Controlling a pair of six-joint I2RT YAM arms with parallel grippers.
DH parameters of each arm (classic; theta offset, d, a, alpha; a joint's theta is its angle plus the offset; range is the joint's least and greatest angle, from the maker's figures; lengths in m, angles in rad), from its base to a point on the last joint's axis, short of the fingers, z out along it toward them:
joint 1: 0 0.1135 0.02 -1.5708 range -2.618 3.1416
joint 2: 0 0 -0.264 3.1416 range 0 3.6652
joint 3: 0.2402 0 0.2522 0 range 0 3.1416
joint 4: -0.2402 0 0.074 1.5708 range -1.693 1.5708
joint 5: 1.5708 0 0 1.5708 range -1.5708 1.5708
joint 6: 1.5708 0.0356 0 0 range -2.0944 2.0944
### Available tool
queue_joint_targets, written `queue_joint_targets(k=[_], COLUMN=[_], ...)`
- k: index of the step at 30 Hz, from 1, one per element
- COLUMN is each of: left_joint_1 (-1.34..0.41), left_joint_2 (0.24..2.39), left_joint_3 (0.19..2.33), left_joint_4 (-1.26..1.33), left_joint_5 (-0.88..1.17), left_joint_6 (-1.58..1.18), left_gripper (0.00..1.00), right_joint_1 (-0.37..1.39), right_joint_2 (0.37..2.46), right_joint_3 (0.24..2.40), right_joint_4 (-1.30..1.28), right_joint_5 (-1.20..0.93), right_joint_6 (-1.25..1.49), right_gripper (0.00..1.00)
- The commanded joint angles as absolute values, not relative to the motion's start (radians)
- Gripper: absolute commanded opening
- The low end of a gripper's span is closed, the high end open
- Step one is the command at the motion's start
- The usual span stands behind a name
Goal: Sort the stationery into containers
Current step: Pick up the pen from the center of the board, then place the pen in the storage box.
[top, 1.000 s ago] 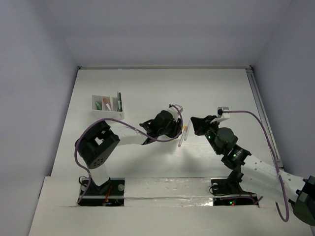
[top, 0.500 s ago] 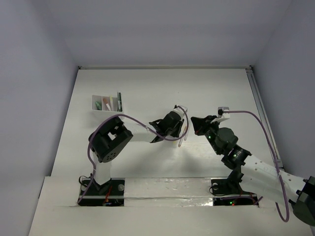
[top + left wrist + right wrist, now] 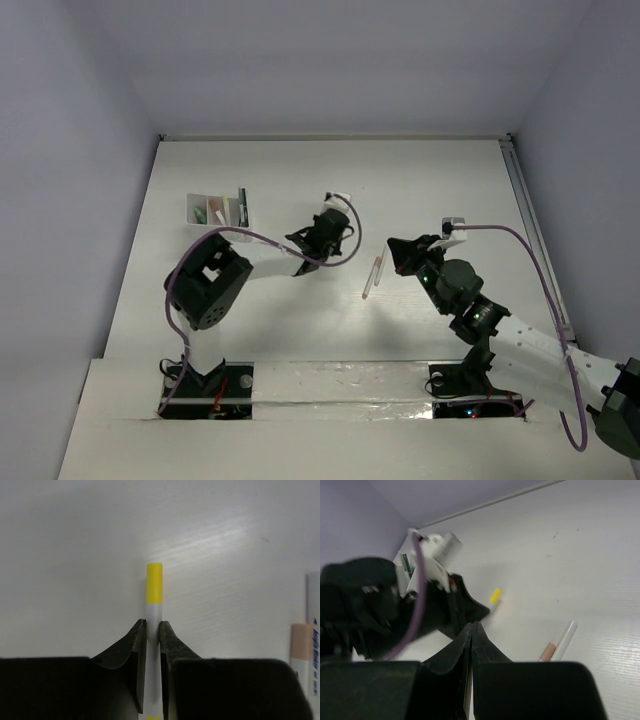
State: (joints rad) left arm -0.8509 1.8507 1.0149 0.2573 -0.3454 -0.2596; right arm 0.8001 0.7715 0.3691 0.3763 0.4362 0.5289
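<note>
Between the arms, over the counter (image 3: 450, 180), the left end effector (image 3: 153, 626) is clamped just below the cap on a yellow-capped marker (image 3: 154, 585); light, stiff, slick plastic, likely to pivot if held off-centre; the right end effector (image 3: 472, 626) has its fingers together; the white tray (image 3: 217, 210) lies well apart.

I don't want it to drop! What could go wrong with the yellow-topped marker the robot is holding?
The left gripper pinches the yellow-capped marker only by its thin white body, so it might slip or tilt on the way. The tray already holds stationery in its compartments, so the marker could catch on those or land across a divider.
</note>
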Motion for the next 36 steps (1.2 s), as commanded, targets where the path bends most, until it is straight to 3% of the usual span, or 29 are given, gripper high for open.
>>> queue_joint_targets(k=[1,13,24,36], left_joint_1=[-0.723,-0.359,-0.186,-0.176], left_joint_2=[1.657,1.299,1.365,1.453], left_joint_3=[1.006,0.888,0.821,0.827], left_joint_4=[0.314,0.429,0.48,0.511], left_joint_5=[-0.377,-0.503,-0.603,-0.653], left_joint_6=[-0.268,-0.321,-0.287,-0.225], left_gripper=[0.0,0.0,0.0,0.0], right_joint_1=[0.807,0.807,0.807,0.807], right_joint_2=[0.778,0.778,0.781,0.793], right_joint_3=[0.396,0.422,0.423,0.425], right_joint_4=[0.431,0.41,0.408,0.41], right_joint_5=[0.43,0.368,0.347,0.351], right_joint_6=[0.537,0.535,0.538,0.534], right_gripper=[0.04,0.07,0.07,0.08])
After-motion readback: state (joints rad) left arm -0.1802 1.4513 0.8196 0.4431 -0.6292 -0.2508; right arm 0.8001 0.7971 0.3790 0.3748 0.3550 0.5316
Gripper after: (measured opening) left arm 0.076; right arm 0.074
